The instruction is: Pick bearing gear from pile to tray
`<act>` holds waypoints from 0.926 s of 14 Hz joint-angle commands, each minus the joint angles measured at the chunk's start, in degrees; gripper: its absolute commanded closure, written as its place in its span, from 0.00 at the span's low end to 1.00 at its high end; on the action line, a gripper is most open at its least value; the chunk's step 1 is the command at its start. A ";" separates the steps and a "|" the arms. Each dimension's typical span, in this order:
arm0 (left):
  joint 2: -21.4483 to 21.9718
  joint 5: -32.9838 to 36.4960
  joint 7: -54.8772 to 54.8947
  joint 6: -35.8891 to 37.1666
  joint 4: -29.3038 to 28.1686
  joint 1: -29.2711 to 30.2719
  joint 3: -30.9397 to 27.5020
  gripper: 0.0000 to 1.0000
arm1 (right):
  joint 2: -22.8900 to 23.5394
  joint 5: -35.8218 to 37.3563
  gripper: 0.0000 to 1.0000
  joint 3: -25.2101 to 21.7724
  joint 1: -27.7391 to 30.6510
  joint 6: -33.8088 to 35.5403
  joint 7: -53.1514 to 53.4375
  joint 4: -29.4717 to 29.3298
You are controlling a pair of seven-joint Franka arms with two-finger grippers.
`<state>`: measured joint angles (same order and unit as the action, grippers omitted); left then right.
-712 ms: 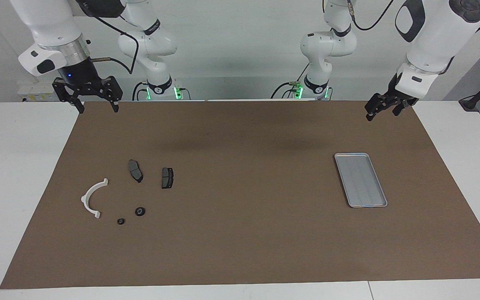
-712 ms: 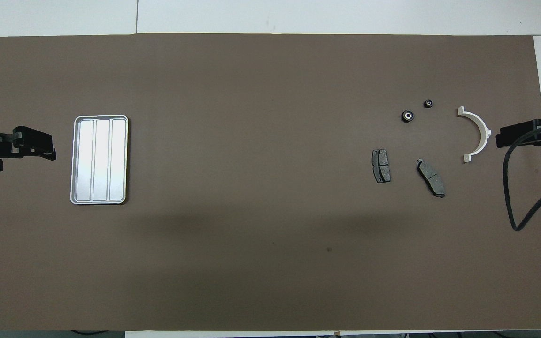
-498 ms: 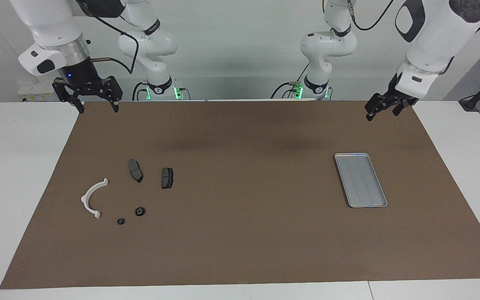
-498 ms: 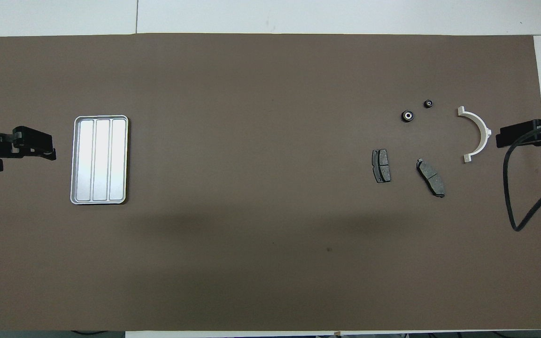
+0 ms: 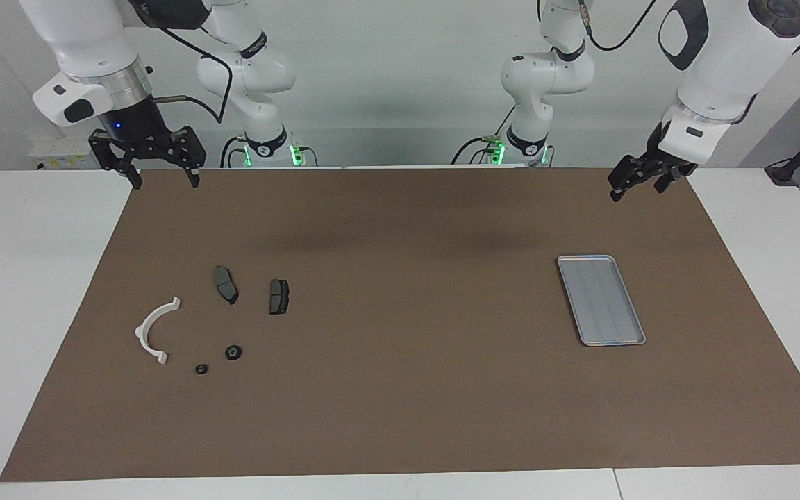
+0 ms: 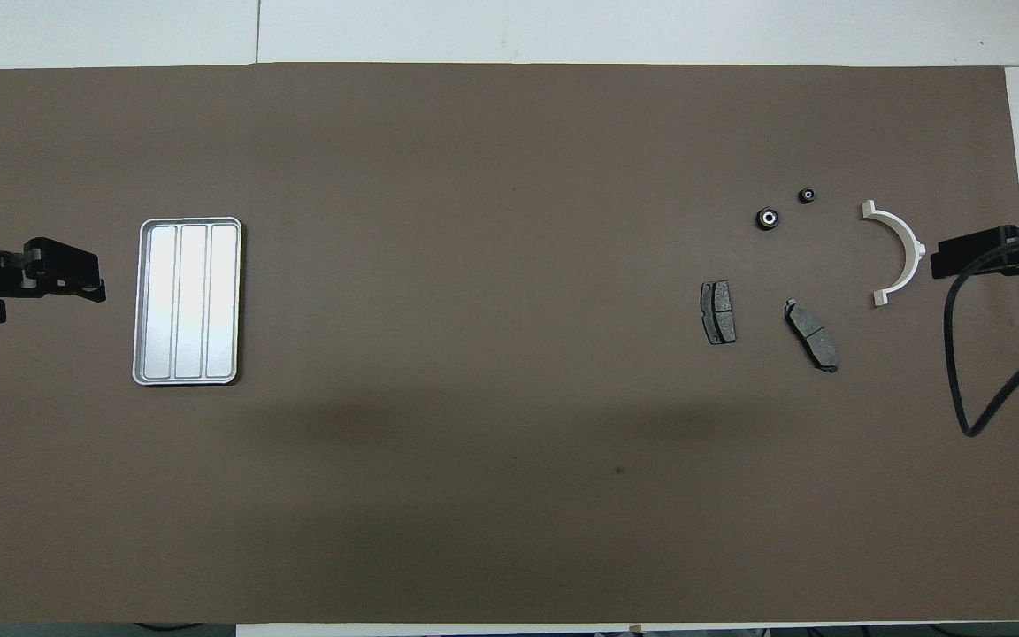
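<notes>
The pile lies on the brown mat toward the right arm's end. It holds a white curved arc point(image 5: 152, 331) point(image 6: 900, 250), two dark grey brake pads point(image 5: 226, 284) point(image 5: 278, 296) and two small black round bearing gears. One gear is larger point(image 5: 233, 353) point(image 6: 767, 218), the other smaller point(image 5: 201, 369) point(image 6: 808, 195). The silver tray point(image 5: 601, 300) point(image 6: 187, 301) lies bare toward the left arm's end. My right gripper point(image 5: 164, 182) point(image 6: 936, 263) hangs open over the mat's edge beside the pile, holding nothing. My left gripper point(image 5: 636, 192) point(image 6: 94, 281) hangs open over the mat near the tray, holding nothing.
The brown mat point(image 5: 414, 389) covers most of the white table point(image 5: 18, 292). A black cable point(image 6: 961, 372) loops down from the right arm over the mat's end.
The right arm has shifted very slightly. The parts, the tray and the left arm have not moved.
</notes>
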<state>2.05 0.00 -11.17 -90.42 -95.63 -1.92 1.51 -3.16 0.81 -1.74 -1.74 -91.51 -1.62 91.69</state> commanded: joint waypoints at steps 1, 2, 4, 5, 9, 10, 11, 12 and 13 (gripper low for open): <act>1.20 0.09 0.18 0.51 -0.87 0.34 0.16 0.00 | -0.62 -1.52 0.00 0.07 0.07 -0.42 -0.84 0.77; 1.20 0.09 0.18 0.51 -0.87 0.34 0.25 0.00 | -0.62 -1.52 0.00 0.07 0.07 -0.34 -0.93 0.77; 1.20 0.09 0.18 0.51 -0.87 0.34 0.25 0.00 | -0.70 -1.52 0.00 -0.02 0.51 -0.34 -0.93 0.77; 1.20 0.09 0.18 0.51 -0.87 0.34 0.25 0.00 | -0.79 -1.52 0.00 -0.02 0.42 -0.42 -0.93 0.95; 1.20 0.09 0.18 0.51 -0.87 0.34 0.25 0.00 | -1.32 -1.52 0.00 0.07 0.07 -0.86 -0.84 2.09; 1.20 0.09 0.18 0.51 -0.87 0.34 0.25 0.00 | -1.49 -1.52 0.00 0.07 0.07 -0.86 -0.93 2.61; 1.20 0.09 0.18 0.51 -0.87 0.34 0.25 0.00 | -1.76 -1.52 0.00 0.07 -0.02 -0.86 -0.93 2.97; 1.20 0.09 0.18 0.51 -0.87 0.34 0.25 0.00 | -1.93 -1.52 0.00 0.07 -0.71 -0.95 -0.76 3.23; 1.20 0.09 0.18 0.51 -0.87 0.34 0.25 0.00 | -1.94 -1.52 0.00 0.07 -1.33 -1.47 -0.76 3.67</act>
<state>2.05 0.00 -11.17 -90.42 -95.63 -1.92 1.51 -3.35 0.80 -1.64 -2.21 -91.54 -1.68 92.69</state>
